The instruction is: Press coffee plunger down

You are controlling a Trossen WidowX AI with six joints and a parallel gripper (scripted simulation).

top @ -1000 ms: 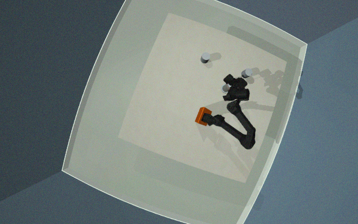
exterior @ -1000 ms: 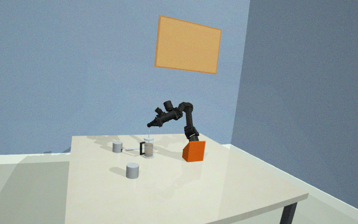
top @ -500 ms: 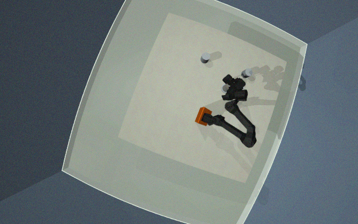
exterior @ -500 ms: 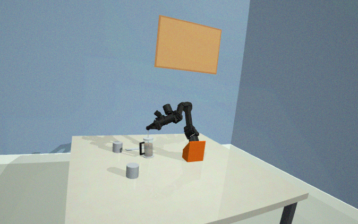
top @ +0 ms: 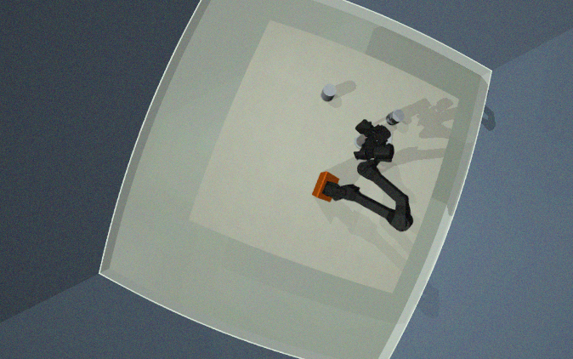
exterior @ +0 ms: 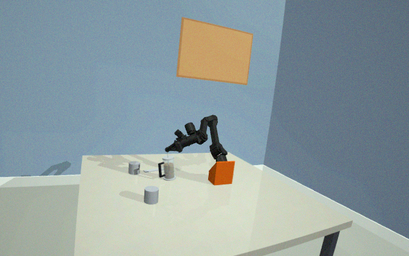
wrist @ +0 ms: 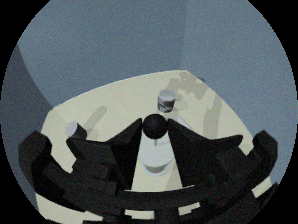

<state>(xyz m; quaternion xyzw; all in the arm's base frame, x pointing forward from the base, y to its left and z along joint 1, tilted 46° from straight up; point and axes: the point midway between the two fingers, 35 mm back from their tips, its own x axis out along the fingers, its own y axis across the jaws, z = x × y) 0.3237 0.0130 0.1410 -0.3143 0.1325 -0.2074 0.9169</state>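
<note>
1. Gripping the plunger knob (wrist: 156, 124), the claw (exterior: 169, 148) is partly closed above the coffee press (exterior: 169, 168).
2. Standing upright, the press sits near the surface's (exterior: 212, 212) far edge, beside the arm's orange base (exterior: 222, 173).

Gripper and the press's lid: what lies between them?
Only the thin plunger rod, its knob clamped in the gripper, above the press; exterior view.

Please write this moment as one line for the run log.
gripper: shut on plunger knob | coffee press: upright | plunger: partly down
</note>
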